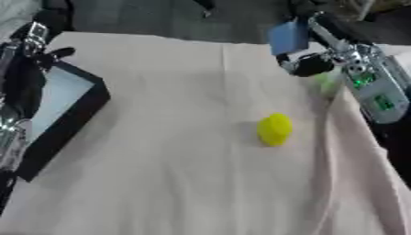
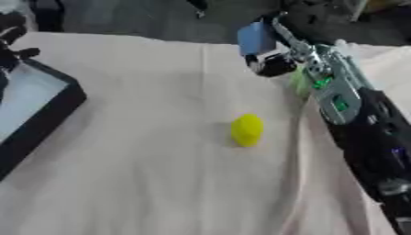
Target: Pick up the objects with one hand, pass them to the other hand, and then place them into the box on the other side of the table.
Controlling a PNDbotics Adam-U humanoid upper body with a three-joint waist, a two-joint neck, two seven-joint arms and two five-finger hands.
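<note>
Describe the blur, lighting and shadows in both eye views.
Left eye view: soft throughout; the right hand and its blue object smear, the yellow object keeps a fuzzy outline with a faint shadow on its left. Right eye view: equally soft; even, diffuse light on the cream cloth, pale sheen inside the black box, no hard glare.

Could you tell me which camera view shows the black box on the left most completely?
The left eye view: the black box shows its near wall, far corner and pale inside there. The right eye view cuts it off at the picture's left edge, leaving only one corner and part of the inside.
</note>
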